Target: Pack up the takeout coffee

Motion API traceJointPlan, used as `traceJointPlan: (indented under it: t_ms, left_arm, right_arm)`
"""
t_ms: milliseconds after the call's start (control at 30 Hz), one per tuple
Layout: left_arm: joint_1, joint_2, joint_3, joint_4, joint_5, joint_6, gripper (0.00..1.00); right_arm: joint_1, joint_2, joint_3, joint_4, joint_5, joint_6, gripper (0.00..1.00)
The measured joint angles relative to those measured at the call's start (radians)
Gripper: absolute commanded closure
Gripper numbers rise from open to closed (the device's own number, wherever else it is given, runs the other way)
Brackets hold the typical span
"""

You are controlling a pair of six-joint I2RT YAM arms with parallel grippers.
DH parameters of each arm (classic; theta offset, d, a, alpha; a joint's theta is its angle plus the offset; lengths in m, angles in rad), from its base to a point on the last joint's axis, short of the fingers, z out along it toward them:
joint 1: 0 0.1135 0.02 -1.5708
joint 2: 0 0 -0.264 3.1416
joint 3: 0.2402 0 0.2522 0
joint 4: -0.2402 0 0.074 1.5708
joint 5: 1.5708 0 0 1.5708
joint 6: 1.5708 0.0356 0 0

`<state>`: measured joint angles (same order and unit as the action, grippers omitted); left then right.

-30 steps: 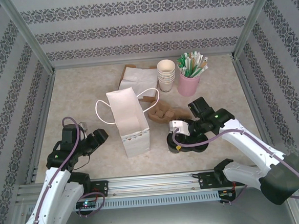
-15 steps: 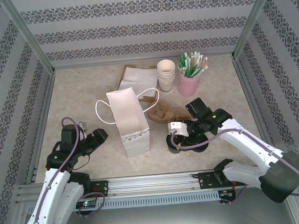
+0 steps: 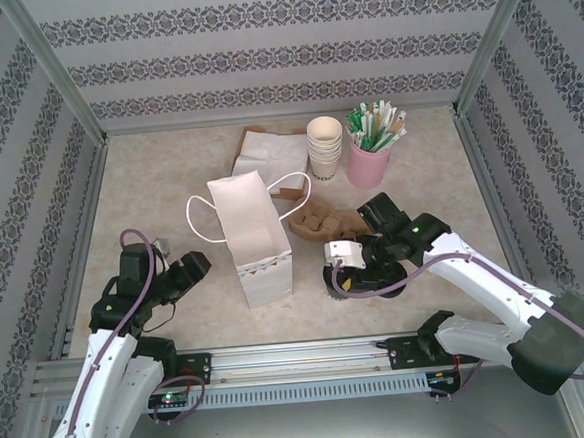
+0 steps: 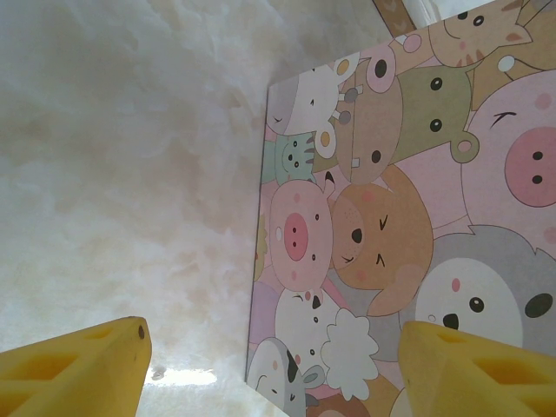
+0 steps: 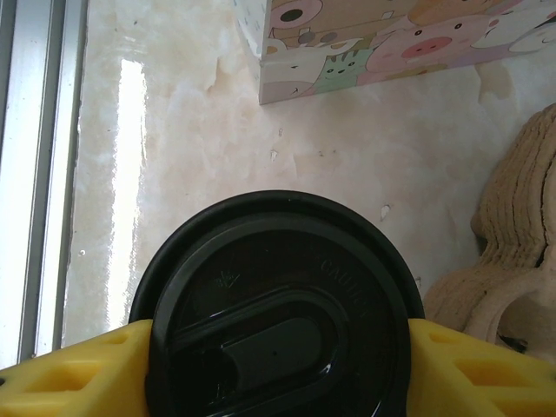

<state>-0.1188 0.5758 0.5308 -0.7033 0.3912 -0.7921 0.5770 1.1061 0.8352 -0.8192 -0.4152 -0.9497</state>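
One glossy black-lidded takeout coffee (image 5: 276,304)

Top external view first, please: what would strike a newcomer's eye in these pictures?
The white paper bag stands open at mid-table, its side covered in cartoon animals. Right of it, the takeout coffee, with its black dome lid, sits between the fingers of the right pincer. A pink cup stuffed with sticks stands at the back.

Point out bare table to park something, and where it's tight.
Widest: back-left, between left wall, bag and napkins. Smaller: back-right, between pink holder and right wall. Tight: right of the bag, where pulp trays, coffee and right gripper bunch up.
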Motion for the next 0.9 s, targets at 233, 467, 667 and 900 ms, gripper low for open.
traceJointPlan:
  t_ms: [233,467,667,900]
  left_arm:
    - [0.0,0.0,0.0,0.0,0.0,0.0,0.24]
    - [0.0,0.0,0.004,0.0,-0.003,0.0,0.24]
    - [0.0,0.0,0.015,0.0,-0.003,0.0,0.24]
    - [0.0,0.0,0.016,0.0,-0.003,-0.001,0.24]
  right_arm:
    - [0.019,-0.008,-0.008,0.008,0.029,0.0,0.34]
    - [0.023,-0.029,-0.013,0.013,0.032,0.02,0.32]
    - [0.022,-0.038,-0.015,0.01,0.031,0.055,0.29]
    - [0.021,-0.039,-0.015,-0.004,0.034,0.088,0.17]
